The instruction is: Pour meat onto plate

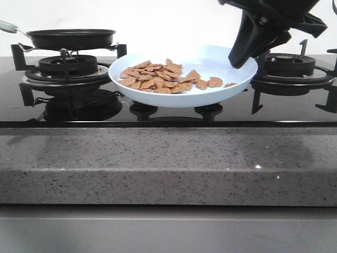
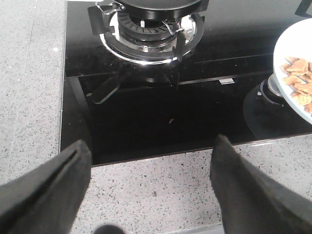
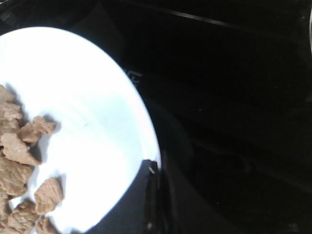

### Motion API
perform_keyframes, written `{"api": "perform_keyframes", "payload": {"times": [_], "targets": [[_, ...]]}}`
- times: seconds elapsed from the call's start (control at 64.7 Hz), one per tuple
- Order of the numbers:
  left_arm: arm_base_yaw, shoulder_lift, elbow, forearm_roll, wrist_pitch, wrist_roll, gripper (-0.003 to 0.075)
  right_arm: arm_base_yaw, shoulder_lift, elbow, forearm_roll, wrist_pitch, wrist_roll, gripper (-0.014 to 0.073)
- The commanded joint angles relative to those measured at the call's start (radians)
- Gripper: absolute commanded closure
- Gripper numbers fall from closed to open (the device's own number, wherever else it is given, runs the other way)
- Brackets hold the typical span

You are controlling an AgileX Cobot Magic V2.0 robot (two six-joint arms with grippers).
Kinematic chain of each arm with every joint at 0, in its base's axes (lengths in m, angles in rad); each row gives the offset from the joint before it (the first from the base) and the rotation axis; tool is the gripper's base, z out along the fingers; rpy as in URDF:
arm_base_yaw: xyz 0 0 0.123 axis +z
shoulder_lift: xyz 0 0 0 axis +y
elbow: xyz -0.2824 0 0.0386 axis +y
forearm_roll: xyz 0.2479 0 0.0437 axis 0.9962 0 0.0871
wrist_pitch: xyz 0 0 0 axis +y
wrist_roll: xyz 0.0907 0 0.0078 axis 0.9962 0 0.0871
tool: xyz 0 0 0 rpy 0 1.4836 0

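Note:
The pale blue plate (image 1: 210, 60) hangs a little above the black cooktop, between the two burners. A heap of reddish-brown meat slices (image 1: 158, 76) lies on its left half. My right gripper (image 1: 239, 62) comes down from the upper right and is shut on the plate's right rim. The right wrist view shows the plate (image 3: 87, 97), the meat (image 3: 19, 146) and the gripper (image 3: 153, 170) pinching the rim. My left gripper (image 2: 151, 161) is open and empty over the stone counter's front strip. The plate (image 2: 292, 44) with meat (image 2: 298, 80) lies to its right.
A black frying pan (image 1: 71, 38) sits on the left burner (image 1: 66, 66); it also shows in the left wrist view (image 2: 156, 7). The right burner (image 1: 292, 66) stands behind my right gripper. Control knobs (image 1: 143, 109) sit under the plate. A speckled grey counter (image 1: 168, 163) runs along the front.

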Motion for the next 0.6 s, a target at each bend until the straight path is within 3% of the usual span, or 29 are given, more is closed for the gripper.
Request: {"api": "perform_keyframes", "payload": {"times": [0.0,0.324,0.587], "targets": [[-0.008,-0.002,-0.026,-0.003,-0.070,-0.011,0.0207,0.000,-0.039,-0.026,0.028,-0.043,-0.007,0.0713],[-0.008,-0.002,-0.026,-0.003,-0.074,-0.011,0.0207,0.000,-0.038,-0.032,0.037,-0.042,-0.007,0.0713],[-0.008,-0.002,-0.026,-0.003,-0.076,-0.011,0.0207,-0.041,-0.008,-0.236,0.040,0.095,-0.007,0.0713]]}}
